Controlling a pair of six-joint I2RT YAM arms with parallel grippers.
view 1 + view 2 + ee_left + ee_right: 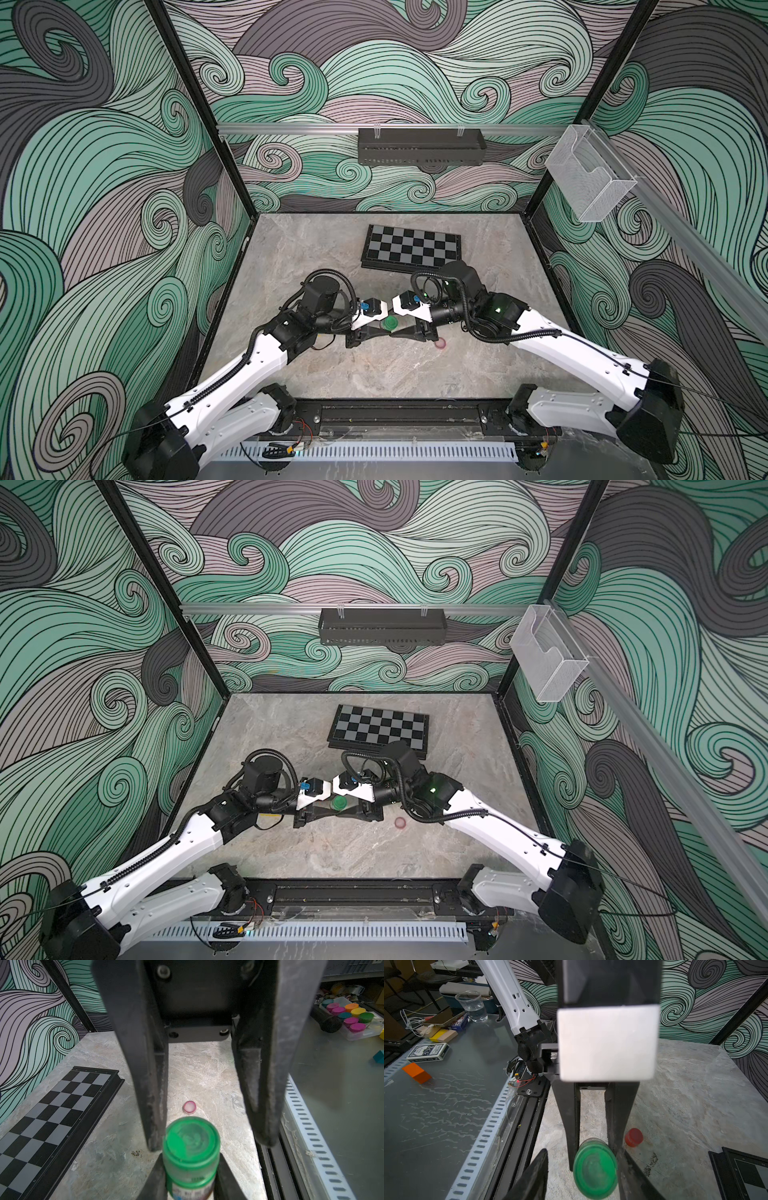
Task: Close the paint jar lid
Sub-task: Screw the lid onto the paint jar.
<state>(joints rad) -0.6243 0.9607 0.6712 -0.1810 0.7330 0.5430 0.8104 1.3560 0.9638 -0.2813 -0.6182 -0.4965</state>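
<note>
Left gripper (190,1169) is clamped tight on the paint jar (190,1186). Right gripper (581,1159) straddles its green lid (595,1172), jaws apart (one finger touching, the other clear).

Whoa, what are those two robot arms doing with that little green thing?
They're working on closing a paint jar. The left claw is squeezed shut on the paint jar and holds it in the middle of the table. The right claw is open around the green lid on top of the jar and hasn't pinched it yet. A small pink cap lies loose nearby.
</note>
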